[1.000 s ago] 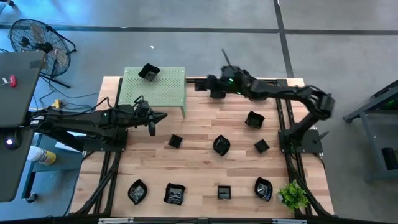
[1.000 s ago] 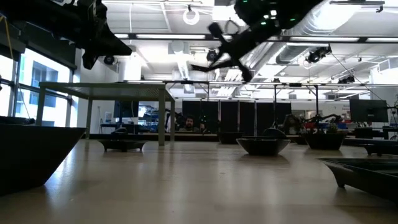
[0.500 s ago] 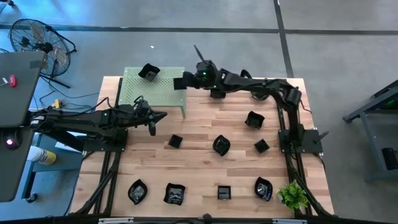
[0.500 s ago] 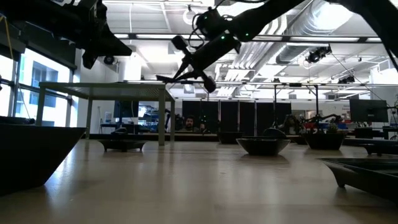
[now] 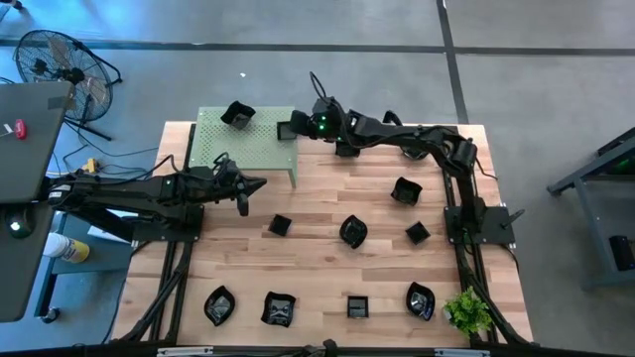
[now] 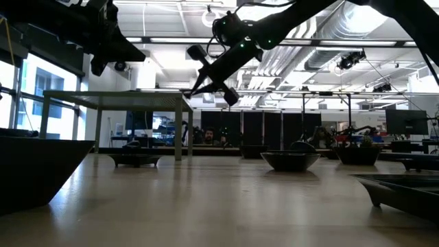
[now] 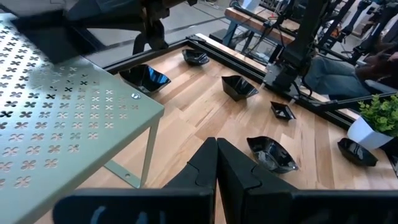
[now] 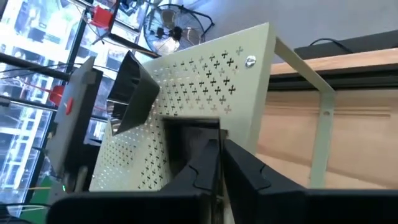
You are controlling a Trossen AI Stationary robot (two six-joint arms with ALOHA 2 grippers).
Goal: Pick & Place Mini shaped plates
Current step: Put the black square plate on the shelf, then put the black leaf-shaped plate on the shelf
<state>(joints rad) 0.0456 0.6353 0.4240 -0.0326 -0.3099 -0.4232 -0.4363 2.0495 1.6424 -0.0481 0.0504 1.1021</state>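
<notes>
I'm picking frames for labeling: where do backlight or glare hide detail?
Low view: bright ceiling lights turn both arms and the near dish into dark shapes. Right wrist view: window glare washes out the far side past the green shelf. High view: evenly lit; dishes read clearly.

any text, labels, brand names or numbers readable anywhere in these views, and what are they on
None can be read.
The green perforated stand carries only cross-shaped cutouts, no lettering.
The mini shaped plates are plain glossy black, unmarked.
The right gripper and left gripper show no legible label.
The red-and-white thing on the grey desk at the left edge is too small to read.
</notes>
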